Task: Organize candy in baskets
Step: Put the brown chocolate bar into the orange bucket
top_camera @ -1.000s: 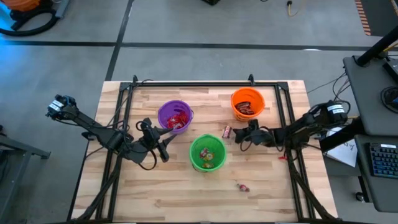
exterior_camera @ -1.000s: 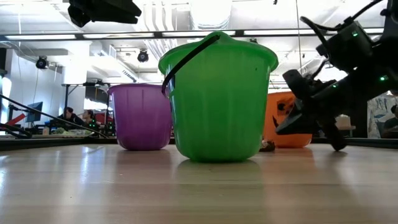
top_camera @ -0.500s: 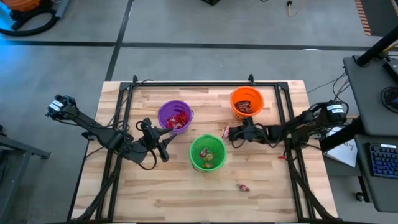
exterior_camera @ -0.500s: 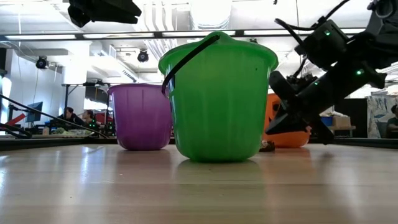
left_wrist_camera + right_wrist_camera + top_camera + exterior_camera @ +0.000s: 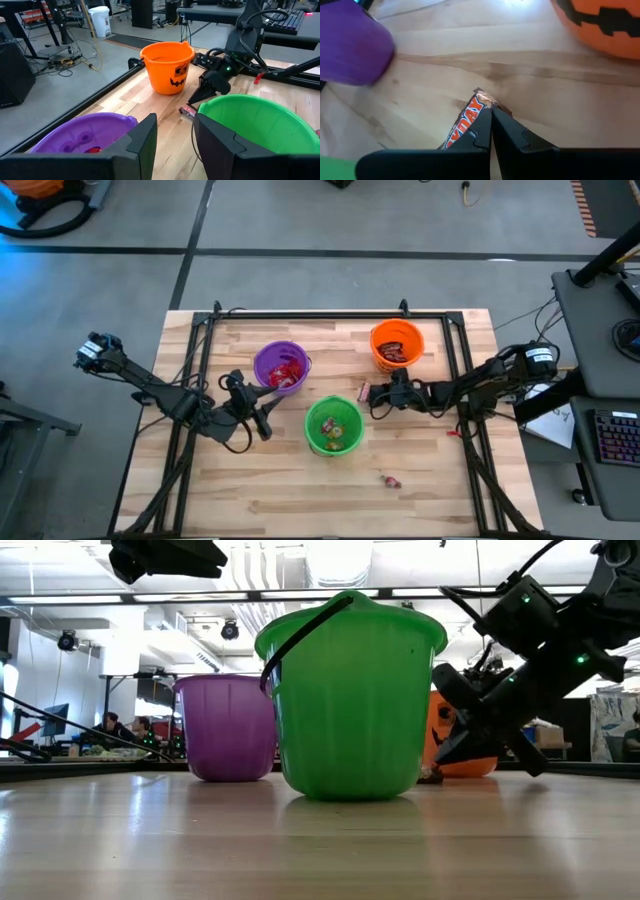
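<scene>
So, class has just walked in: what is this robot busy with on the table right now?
It is sorting sweets into three small round plastic buckets. The right hand is down on the wooden table, its fingers pressed together at the end of a brown wrapped candy bar that lies between the orange bucket and the green bucket. The left hand waits beside the purple bucket, fingers apart. One small sweet lies loose nearer the front edge.

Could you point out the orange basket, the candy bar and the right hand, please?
Orange basket (image 5: 167, 67), left wrist view, front wall.
Candy bar (image 5: 465, 124), right wrist view, wrapper's printed face.
Right hand (image 5: 491, 112), right wrist view, between its fingertips.
</scene>
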Robot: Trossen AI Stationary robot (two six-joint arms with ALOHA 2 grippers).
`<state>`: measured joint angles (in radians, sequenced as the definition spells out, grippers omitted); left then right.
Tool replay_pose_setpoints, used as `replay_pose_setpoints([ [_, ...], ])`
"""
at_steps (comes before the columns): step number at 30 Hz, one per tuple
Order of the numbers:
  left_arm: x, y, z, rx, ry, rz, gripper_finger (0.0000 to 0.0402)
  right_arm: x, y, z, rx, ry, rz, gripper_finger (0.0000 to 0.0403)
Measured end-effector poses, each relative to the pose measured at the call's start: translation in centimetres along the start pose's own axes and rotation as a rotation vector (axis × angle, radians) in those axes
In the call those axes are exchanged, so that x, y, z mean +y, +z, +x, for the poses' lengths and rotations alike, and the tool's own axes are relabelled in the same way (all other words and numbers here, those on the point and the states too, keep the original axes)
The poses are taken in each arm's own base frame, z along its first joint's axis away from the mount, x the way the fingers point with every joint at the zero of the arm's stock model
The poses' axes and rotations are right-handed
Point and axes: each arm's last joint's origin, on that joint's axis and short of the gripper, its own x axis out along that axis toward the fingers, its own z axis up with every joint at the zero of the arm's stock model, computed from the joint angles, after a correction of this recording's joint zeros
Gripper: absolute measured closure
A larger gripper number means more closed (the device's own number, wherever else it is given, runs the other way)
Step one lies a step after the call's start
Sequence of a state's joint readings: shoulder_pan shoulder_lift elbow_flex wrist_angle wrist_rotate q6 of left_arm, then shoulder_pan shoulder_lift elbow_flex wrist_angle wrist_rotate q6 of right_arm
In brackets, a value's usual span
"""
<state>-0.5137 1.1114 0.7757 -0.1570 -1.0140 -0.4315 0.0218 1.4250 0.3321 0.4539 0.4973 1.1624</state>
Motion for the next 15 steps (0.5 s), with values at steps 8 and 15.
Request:
replay_pose_setpoints([
  [8,0.0,0.0,0.0,0.000,0.000,0.000,0.0285,-0.2,-0.9,-0.4,0.092,-0.007,-0.037,0.0394],
  [15,0.0,0.0,0.0,0.000,0.000,0.001,0.0285,-0.1,-1.7,-1.9,0.194,-0.015,-0.045,0.0394],
])
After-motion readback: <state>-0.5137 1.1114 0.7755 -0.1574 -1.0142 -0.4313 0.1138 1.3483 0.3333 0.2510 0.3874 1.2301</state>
